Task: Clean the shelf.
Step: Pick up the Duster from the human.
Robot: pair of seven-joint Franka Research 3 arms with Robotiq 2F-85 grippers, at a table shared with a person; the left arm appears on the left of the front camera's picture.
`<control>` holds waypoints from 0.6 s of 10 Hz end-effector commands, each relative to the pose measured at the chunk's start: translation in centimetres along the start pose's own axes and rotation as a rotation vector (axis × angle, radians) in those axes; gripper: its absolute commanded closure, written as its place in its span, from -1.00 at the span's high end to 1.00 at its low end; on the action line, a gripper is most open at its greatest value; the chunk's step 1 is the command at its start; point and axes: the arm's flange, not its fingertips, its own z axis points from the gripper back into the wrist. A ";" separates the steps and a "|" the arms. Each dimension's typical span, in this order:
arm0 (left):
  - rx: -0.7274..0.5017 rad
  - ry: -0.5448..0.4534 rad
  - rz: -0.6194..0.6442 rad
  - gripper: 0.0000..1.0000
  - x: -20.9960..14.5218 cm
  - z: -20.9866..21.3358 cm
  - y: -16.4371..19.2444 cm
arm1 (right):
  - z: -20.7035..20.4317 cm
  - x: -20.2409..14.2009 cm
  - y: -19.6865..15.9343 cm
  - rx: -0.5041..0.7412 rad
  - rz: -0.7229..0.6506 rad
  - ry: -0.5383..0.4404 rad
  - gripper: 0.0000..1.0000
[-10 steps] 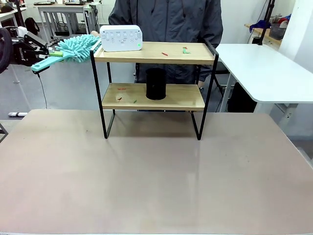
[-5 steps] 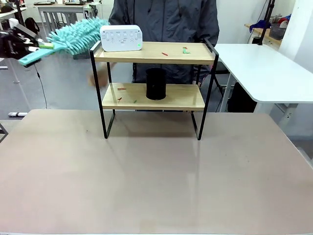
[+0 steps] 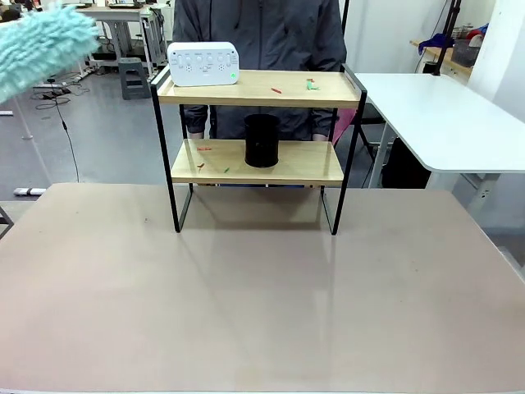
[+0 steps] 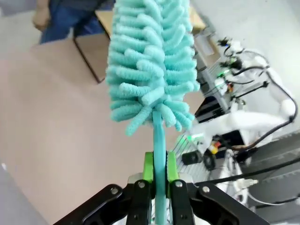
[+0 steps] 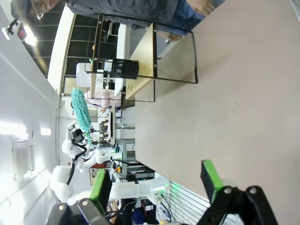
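Observation:
The shelf (image 3: 257,89) stands at the table's far middle, with small red and green scraps (image 3: 276,90) on its top board and more scraps (image 3: 203,149) on the lower board. The teal fluffy duster (image 3: 37,49) hangs in the air at the upper left, well clear of the shelf. In the left wrist view my left gripper (image 4: 159,185) is shut on the duster's (image 4: 150,61) thin handle, head pointing away. My right gripper (image 5: 157,185) is open and holds nothing, far back from the shelf (image 5: 145,51) over the table.
A white box with buttons (image 3: 203,63) sits at the top board's left end. A black cylinder (image 3: 262,140) stands mid lower board. A person (image 3: 262,33) stands behind the shelf. A white side table (image 3: 443,115) is at the right. The tan table (image 3: 262,295) spreads in front.
The duster has swung up and to the left, away from the shelf's top-left corner, and my left gripper has left the front view. The person's hand by the white box has withdrawn.

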 end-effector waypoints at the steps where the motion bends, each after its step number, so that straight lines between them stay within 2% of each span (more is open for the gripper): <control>1: 0.046 -0.026 0.012 -1.00 -3.7 -1.9 1.5 | -0.1 0.0 0.0 0.014 0.029 -0.009 1.00; 2: 0.068 -0.036 0.046 -1.00 -4.1 -2.4 2.0 | -0.1 0.0 0.0 0.014 0.029 -0.009 1.00; 3: 0.027 -0.002 -0.001 -1.00 -2.9 0.3 0.7 | -0.1 0.0 0.0 0.014 0.029 -0.009 1.00; 6: 0.027 -0.002 -0.001 -1.00 -2.9 0.3 0.7 | -0.1 0.0 0.0 0.014 0.029 -0.009 1.00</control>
